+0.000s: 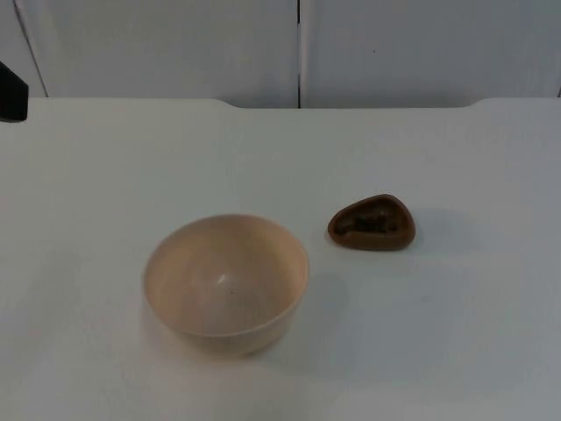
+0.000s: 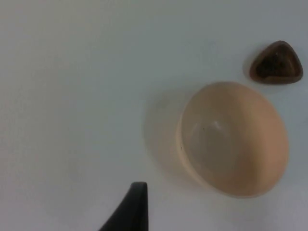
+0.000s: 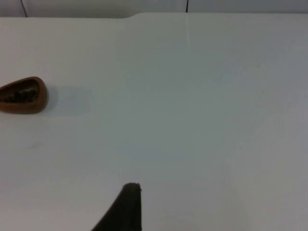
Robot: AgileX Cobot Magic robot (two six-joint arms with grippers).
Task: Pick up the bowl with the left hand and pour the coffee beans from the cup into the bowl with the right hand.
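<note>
The bowl stands upright on the white table, cream-coloured and empty, with nothing holding it. The cup — small, brown, with a pinched, teardrop-shaped rim — stands just beside it on the side of the right arm, apart from it, with dark coffee beans visible inside.

The left pincer hangs above the table near the bowl, short of its rim; whether it is wide or narrow I cannot tell. The right pincer waits well away from the cup, and I cannot tell its opening either. The task looks not yet begun.

The main risks, as I judge them: the bowl's wall is smooth and curved, so a grip on the rim could slip or tip the bowl as it lifts. The cup is small and low — a slightly off approach could knock it over and scatter the beans across the table. Its odd shape may also twist in the grip. During pouring, a tilted or poorly aligned bowl would let beans bounce out.
</note>
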